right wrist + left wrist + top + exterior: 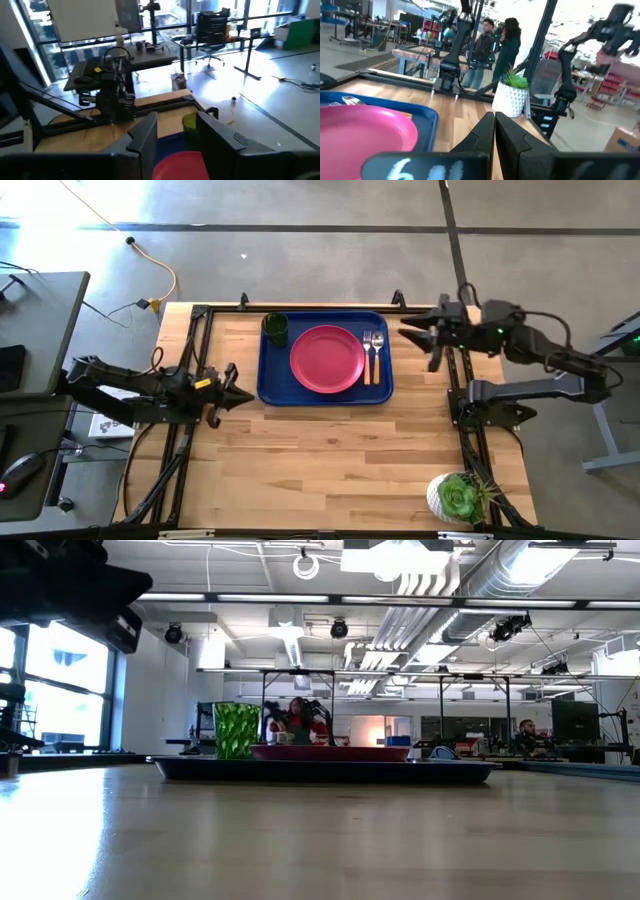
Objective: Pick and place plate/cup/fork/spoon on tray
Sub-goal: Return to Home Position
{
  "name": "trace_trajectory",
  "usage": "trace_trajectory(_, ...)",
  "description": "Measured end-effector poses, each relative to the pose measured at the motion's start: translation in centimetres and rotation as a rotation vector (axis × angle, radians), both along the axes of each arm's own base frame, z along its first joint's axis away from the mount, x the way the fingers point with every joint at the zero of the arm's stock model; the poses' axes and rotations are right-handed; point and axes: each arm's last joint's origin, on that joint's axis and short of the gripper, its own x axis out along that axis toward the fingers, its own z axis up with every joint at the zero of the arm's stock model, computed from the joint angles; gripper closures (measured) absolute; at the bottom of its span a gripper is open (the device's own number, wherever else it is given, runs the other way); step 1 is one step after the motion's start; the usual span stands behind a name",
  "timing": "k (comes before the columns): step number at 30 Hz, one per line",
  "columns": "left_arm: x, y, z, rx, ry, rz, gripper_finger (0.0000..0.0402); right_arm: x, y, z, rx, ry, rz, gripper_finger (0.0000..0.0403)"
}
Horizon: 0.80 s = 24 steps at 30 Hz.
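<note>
Now, starting at your left, the left end effector (232, 391) sits with its fingers pressed shut on nothing, well above the table (330, 460) just beside the tray (270, 385). On the tray you have the cup (276, 328) in the far left corner, the plate (327, 358) in the middle, then the fork (367, 355) and spoon (377, 355) side by side. The right end effector (412, 332) hangs empty with its fingers apart, near the tray's far right corner. Everything looks placed, so the likely risk is an arm clipping the tray rim and jolting the cutlery. The table is pale wood planking, with a potted succulent (460, 498) at its near right corner; beyond lies an open workshop with people standing.
</note>
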Motion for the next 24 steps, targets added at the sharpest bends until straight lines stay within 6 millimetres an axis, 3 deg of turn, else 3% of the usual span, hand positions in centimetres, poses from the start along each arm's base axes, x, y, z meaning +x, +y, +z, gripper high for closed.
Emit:
trace_trajectory(4,-0.2,0.0,0.2,-0.033,-0.014,-0.003,0.0397,-2.2,0.4,-3.1,0.038,-0.049,-0.018,0.0277)
trace_trajectory(13,-0.3,0.0,0.2,-0.028,-0.019,-0.003,0.0397,-4.5,0.8,-11.4,0.156,-0.181,-0.018,0.0277)
trace_trajectory(24,-0.3,0.1,0.2,-0.006,-0.023,0.008,0.0397,-6.8,1.3,-15.7,0.174,-0.163,-0.012,0.0277)
